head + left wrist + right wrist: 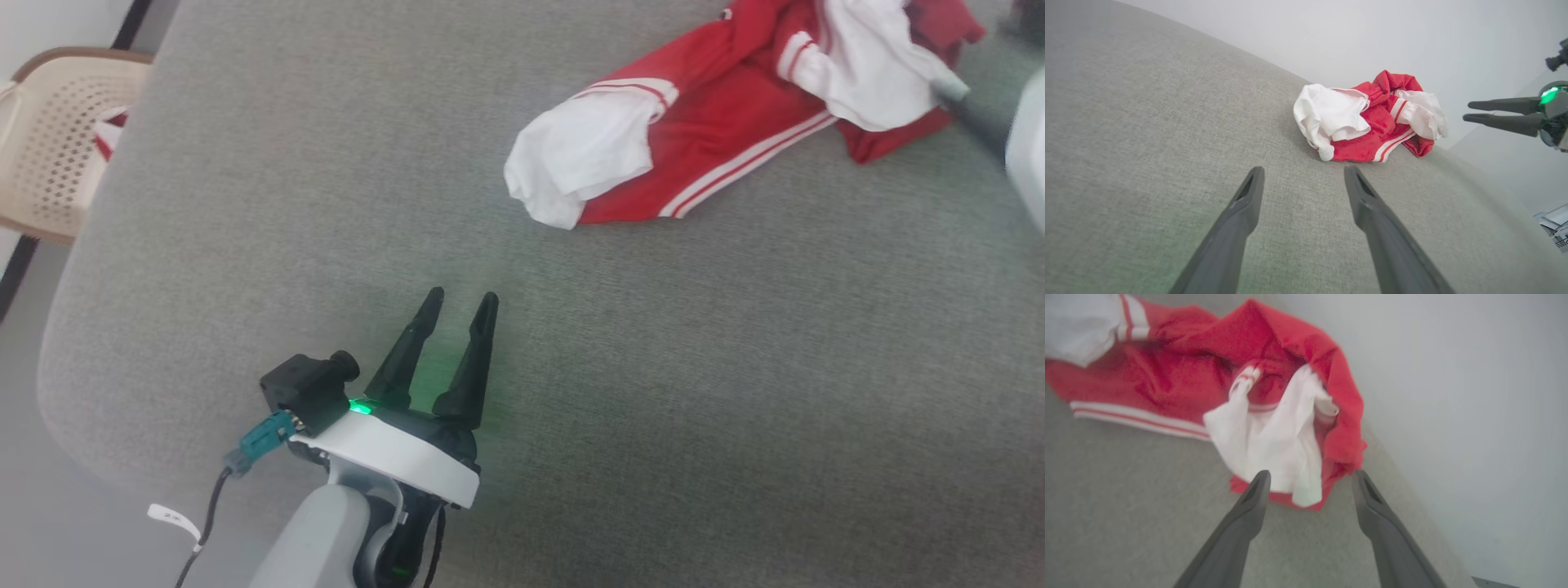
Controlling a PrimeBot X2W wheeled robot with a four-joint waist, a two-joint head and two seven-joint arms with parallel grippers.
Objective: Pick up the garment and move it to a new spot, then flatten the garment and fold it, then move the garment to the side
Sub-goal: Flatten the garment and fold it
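The garment (735, 139) lies crumpled near the far right edge of the grey surface (326, 204), sleeves bunched over the red body. My right gripper (1310, 477) stands open and empty just beside 1 white sleeve (1274, 449). My left gripper (461, 302), open too, hovers well apart. Flattening looks next: I'd take 2 separate edges, striped hem (735, 167) and sleeve, and pull evenly.

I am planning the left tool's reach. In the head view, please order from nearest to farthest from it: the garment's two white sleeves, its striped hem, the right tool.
1. Near white sleeve, garment's left end.
2. Striped hem, lower middle.
3. Far white sleeve, upper right.
4. Right tool, just beyond that sleeve.
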